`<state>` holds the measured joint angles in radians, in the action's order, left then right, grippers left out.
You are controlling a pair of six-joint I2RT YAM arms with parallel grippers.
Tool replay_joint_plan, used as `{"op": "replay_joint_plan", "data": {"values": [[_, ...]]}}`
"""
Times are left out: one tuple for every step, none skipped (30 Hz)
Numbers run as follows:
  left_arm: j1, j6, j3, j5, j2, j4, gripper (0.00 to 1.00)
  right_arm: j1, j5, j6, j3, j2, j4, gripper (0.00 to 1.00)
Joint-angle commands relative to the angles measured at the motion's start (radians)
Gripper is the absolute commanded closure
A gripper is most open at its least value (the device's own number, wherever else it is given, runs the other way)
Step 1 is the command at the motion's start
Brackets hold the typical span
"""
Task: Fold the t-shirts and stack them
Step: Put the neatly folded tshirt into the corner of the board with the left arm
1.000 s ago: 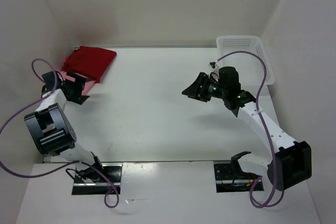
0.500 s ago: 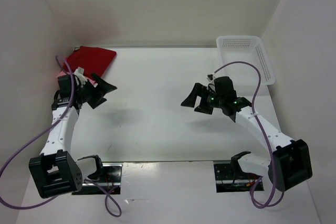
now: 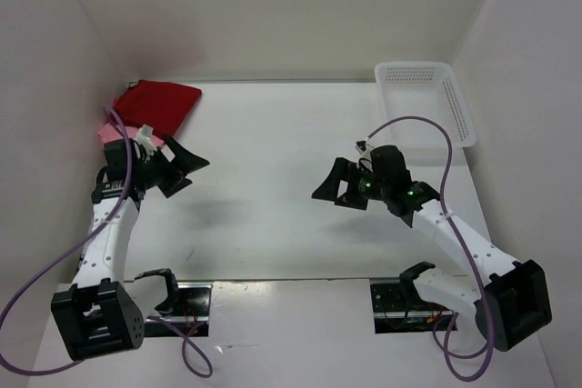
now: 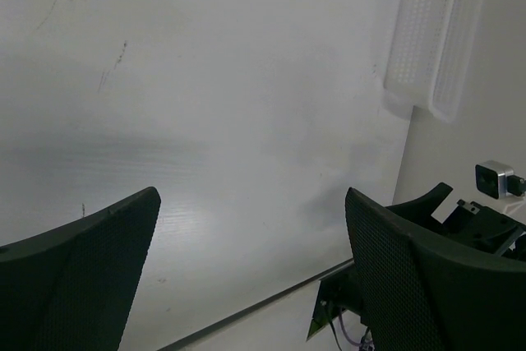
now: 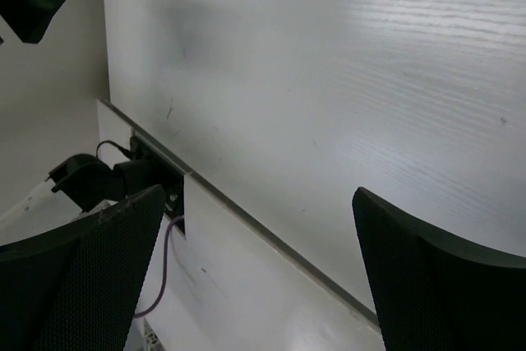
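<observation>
**T-shirts lie in the far left corner, both my hands empty**

The t-shirts (image 3: 153, 104) lie in a pile at the far left corner of the tabletop (image 3: 273, 134), close against the left wall (image 3: 45, 88). The dark red t-shirt (image 3: 159, 99) is on top, looking roughly folded. A strip of pink cloth (image 3: 109, 134) shows under its near edge, and I cannot tell whether that is one shirt or two.

This is soft, light cloth. I expect it to sag and slide layer over layer, so I would pinch a hem or a folded edge rather than the middle, and take care to lift only one layer.

My left hand (image 3: 185, 170) hangs just beside the pile's near edge, jaws spread wide and holding nothing. My right hand (image 3: 335, 193) hovers over the middle of the tabletop, well apart from the cloth, equally wide and empty.

The white basket (image 3: 459, 106) sits in the far right corner, out of the way. The wall and my left arm's purple cable (image 3: 116, 121) crowd the pile, leaving little room to approach from that side.
</observation>
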<state>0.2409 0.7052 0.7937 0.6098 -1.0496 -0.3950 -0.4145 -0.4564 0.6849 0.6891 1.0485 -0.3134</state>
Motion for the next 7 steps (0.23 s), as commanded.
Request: {"op": "replay_joint_plan", "data": {"values": [[-0.046, 0.039, -0.034, -0.030, 0.051, 0.034, 0.00, -0.061, -0.012, -0.002, -0.011, -0.028, 0.027, 0.00], [-0.046, 0.056, -0.034, -0.039, 0.051, 0.050, 0.00, -0.075, -0.011, -0.002, -0.011, -0.028, 0.036, 0.00], [-0.058, 0.071, -0.034, -0.039, 0.065, 0.085, 0.00, -0.096, -0.011, -0.002, -0.011, -0.028, 0.036, 0.00], [-0.077, 0.082, -0.016, -0.039, 0.077, 0.085, 0.00, -0.105, -0.002, -0.002, -0.011, -0.028, 0.036, 0.00], [-0.086, 0.082, 0.002, -0.070, 0.077, 0.085, 0.00, -0.106, -0.002, -0.002, -0.011, -0.038, 0.036, 0.00], [-0.086, 0.071, 0.021, -0.114, 0.077, 0.064, 0.00, -0.119, -0.002, -0.002, -0.020, -0.038, 0.036, 0.00], [-0.097, 0.071, 0.041, -0.126, 0.077, 0.050, 0.00, -0.119, 0.008, -0.002, -0.020, -0.048, 0.045, 0.00]]}}
